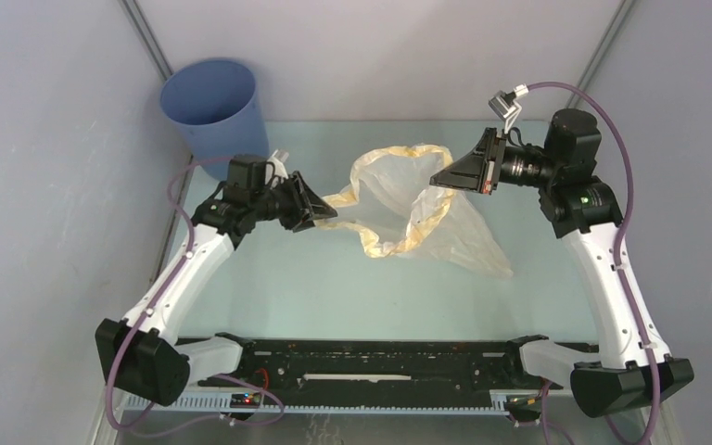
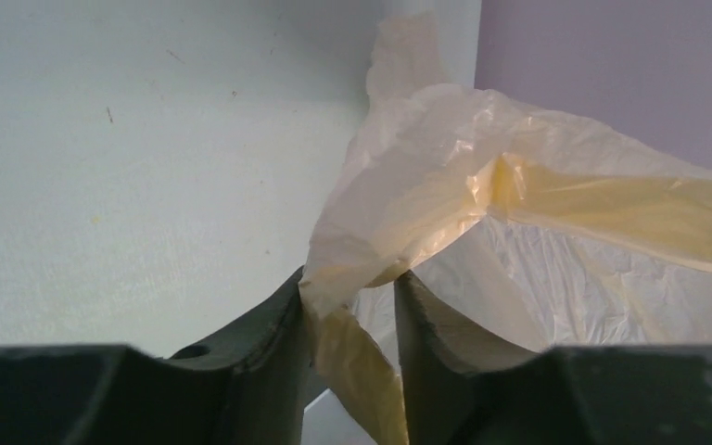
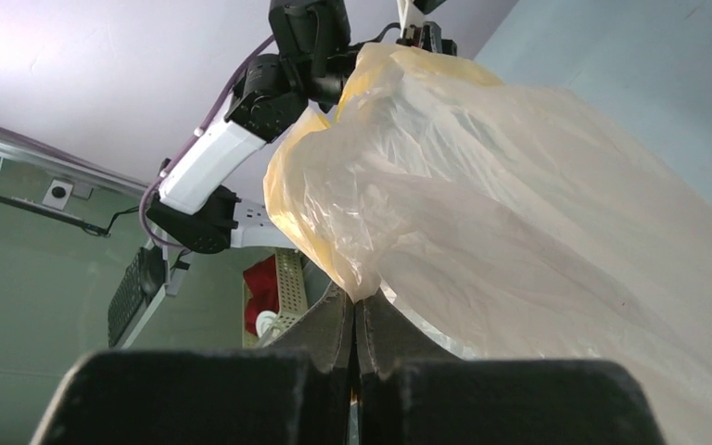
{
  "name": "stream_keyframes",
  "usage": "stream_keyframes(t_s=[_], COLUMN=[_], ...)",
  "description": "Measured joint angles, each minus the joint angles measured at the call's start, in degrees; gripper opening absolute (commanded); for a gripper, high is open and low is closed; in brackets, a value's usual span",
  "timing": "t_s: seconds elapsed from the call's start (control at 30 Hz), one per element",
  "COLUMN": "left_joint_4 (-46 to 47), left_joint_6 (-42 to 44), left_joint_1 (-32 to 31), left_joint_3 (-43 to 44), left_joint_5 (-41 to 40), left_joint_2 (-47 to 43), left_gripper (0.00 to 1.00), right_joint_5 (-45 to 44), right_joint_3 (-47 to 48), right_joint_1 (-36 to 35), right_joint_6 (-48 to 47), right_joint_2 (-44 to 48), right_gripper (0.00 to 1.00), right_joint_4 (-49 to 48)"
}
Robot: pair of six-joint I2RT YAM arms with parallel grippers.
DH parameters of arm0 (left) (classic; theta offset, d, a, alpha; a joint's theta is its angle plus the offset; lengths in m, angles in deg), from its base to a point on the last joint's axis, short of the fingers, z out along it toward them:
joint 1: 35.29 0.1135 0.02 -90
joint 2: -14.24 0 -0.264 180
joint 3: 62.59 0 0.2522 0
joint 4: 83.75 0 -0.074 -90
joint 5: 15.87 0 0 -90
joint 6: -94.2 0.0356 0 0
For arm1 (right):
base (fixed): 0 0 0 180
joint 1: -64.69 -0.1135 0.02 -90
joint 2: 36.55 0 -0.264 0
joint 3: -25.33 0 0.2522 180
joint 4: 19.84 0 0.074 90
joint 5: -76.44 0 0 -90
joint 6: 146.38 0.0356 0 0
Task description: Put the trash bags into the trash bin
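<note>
The trash bag [image 1: 417, 209] is translucent white with a pale yellow rim, and it is spread over the middle of the table. My right gripper [image 1: 440, 179] is shut on its rim and holds that side up; in the right wrist view the fingers [image 3: 357, 298] pinch the plastic [image 3: 519, 204]. My left gripper [image 1: 320, 211] is at the bag's left rim. In the left wrist view its jaws [image 2: 350, 283] stand apart, with the yellow band [image 2: 362, 362] running between them and resting against the left finger [image 2: 278, 320]. The blue trash bin [image 1: 211, 104] stands upright at the far left corner, behind the left arm.
Grey enclosure walls close in the table at the back and on both sides. The bag's closed end [image 1: 482, 255] trails on the table toward the right arm [image 1: 612, 269]. A black rail [image 1: 380, 362] runs along the near edge between the arm bases.
</note>
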Motion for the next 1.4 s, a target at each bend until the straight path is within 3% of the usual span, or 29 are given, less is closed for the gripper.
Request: stream_keyframes(t_s=[0.23, 0.43, 0.57, 0.7, 0.77, 0.8, 0.83, 0.9, 1.0, 1.07, 1.17, 1.3, 1.4], left_joint_4=[1.0, -0.5, -1.2, -1.0, 1.0, 3.1, 5.2, 9.2, 16.1, 18.6, 19.1, 16.0, 7.1], left_joint_6=[0.6, -2.1, -6.6, -5.1, -2.4, -0.7, 1.0, 3.3, 4.1, 2.7, 0.5, -2.8, -4.5], left_joint_1=[-0.4, 2.4, 6.2, 6.0, 4.5, 3.3, 2.0, 0.0, -0.7, 0.8, 2.6, 1.7, 0.8], left_joint_3=[0.3, 10.3, 27.3, 54.8, 63.5, 65.1, 64.3, 57.4, 35.4, 21.5, 4.7, -19.4, -27.4], left_joint_5=[-0.7, -3.0, -6.1, -10.7, -12.8, -13.8, -14.8, -16.9, -22.4, -24.6, -22.8, -18.9, -16.8], left_joint_2=[2.7, 8.9, 17.4, 24.7, 23.9, 21.6, 17.7, 8.7, -8.8, -16.5, -15.8, -2.2, -2.1], left_gripper=[0.01, 0.0, 0.0, 0.0, 0.0, 0.0, 0.0, 0.0, 0.0, 0.0, 0.0, 0.0, 0.0], right_joint_5=[-4.7, -12.8, -17.2, -19.1, -18.8, -18.7, -18.6, -19.3, -19.7, -19.7, -20.9, -25.5, -27.7], right_joint_3=[0.0, 3.3, 22.0, 59.6, 66.6, 63.5, 58.5, 39.5, 15.0, 3.8, -5.6, -18.6, -27.6], right_joint_1=[0.2, 1.4, 2.1, 2.2, 1.9, 1.5, 1.0, -1.8, -6.7, -7.6, -8.2, -12.0, -14.5], right_joint_6=[-3.7, -3.4, -1.7, 0.2, 1.4, 1.8, 1.9, 0.7, -2.5, -4.8, -8.5, -12.0, -12.8], right_joint_2=[0.9, -5.8, -22.3, -41.0, -41.7, -37.3, -32.3, -17.4, 1.1, 8.0, 3.9, -13.7, -19.9], right_gripper=[0.0, 0.0, 0.0, 0.0, 0.0, 0.0, 0.0, 0.0, 0.0, 0.0, 0.0, 0.0, 0.0], right_joint_4=[7.7, 12.5, 18.7, 25.5, 22.7, 18.6, 15.4, 4.2, -6.8, -9.7, -7.8, -1.6, 8.0])
